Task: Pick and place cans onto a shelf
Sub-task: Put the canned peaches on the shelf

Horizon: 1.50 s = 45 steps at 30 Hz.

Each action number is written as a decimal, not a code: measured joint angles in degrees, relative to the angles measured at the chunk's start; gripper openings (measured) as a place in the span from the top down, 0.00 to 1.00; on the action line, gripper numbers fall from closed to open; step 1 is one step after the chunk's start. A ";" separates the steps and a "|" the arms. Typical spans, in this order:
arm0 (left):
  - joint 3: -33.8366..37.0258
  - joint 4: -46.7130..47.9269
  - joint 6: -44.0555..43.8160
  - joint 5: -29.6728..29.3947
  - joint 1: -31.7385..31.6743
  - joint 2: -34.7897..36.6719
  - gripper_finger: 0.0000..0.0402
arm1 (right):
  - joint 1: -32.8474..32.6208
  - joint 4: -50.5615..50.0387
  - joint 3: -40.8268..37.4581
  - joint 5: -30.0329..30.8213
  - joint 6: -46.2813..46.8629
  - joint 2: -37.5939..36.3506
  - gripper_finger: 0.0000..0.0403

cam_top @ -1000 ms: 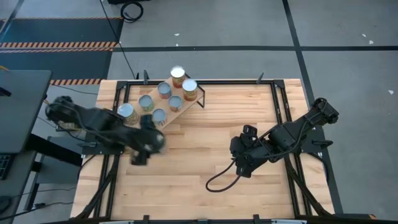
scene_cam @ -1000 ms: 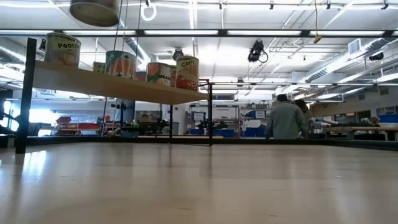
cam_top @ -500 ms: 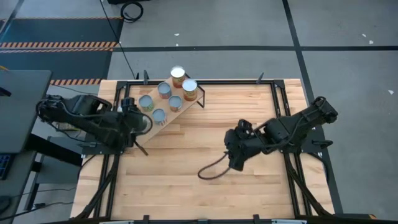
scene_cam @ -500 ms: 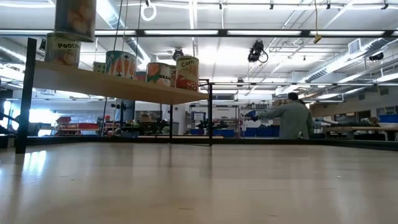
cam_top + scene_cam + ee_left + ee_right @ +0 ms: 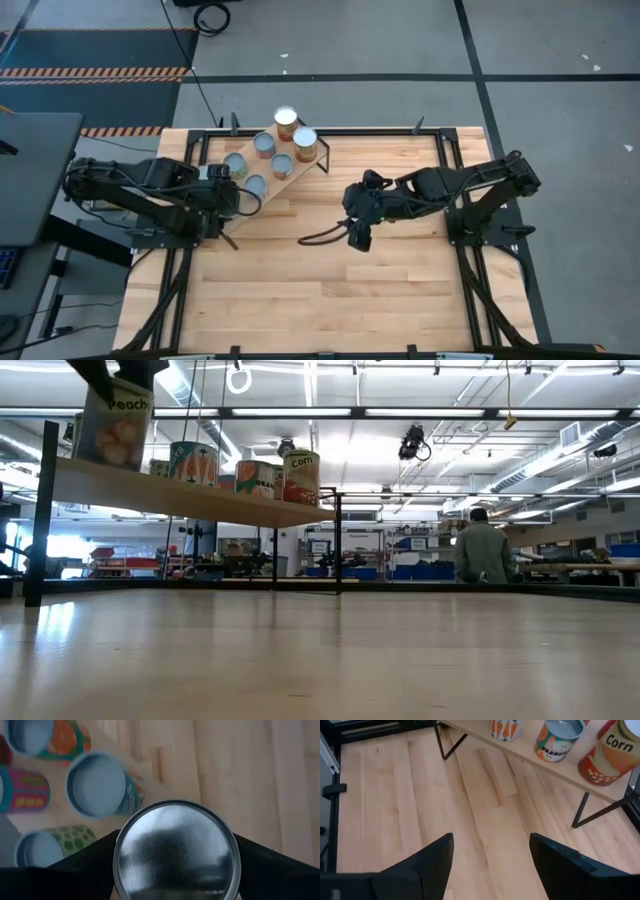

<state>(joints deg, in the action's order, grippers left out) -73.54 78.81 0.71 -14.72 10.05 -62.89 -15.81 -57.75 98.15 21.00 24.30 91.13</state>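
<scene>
Seen from above, the left gripper (image 5: pixel 226 195) hung at the near-left end of the shelf (image 5: pixel 262 168), where cans (image 5: pixel 283 146) stood, while the right gripper (image 5: pixel 357 232) hovered over mid-table (image 5: pixel 330 290), fingers spread and holding nothing. At table height, a peach can (image 5: pixel 113 422) sat clamped between dark fingers at the shelf's edge. Left wrist camera caught that can's silver top (image 5: pixel 176 851) between both fingers. Right wrist camera showed spread fingers (image 5: pixel 425 865) over bare wood, facing the corn can (image 5: pixel 614 751).
</scene>
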 joint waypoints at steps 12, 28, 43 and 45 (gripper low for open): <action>0.85 -0.66 -2.13 0.42 -0.40 0.04 0.13 | 2.93 2.77 0.00 -1.55 -3.45 0.00 0.34; 0.85 3.34 -2.86 -2.10 -0.40 0.04 0.12 | 5.20 4.17 0.00 -1.65 -3.93 0.00 0.34; 0.79 2.37 -3.44 -0.26 -0.41 0.07 0.19 | 5.02 5.63 0.00 -1.69 -3.26 0.00 0.34; 0.79 2.33 -3.52 -0.57 -0.41 0.07 0.19 | 5.04 5.63 0.00 -1.69 -3.31 0.00 0.34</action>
<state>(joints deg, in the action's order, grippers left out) -72.75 81.14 -2.81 -15.30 9.63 -62.83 -10.77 -52.12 98.15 19.31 20.99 91.13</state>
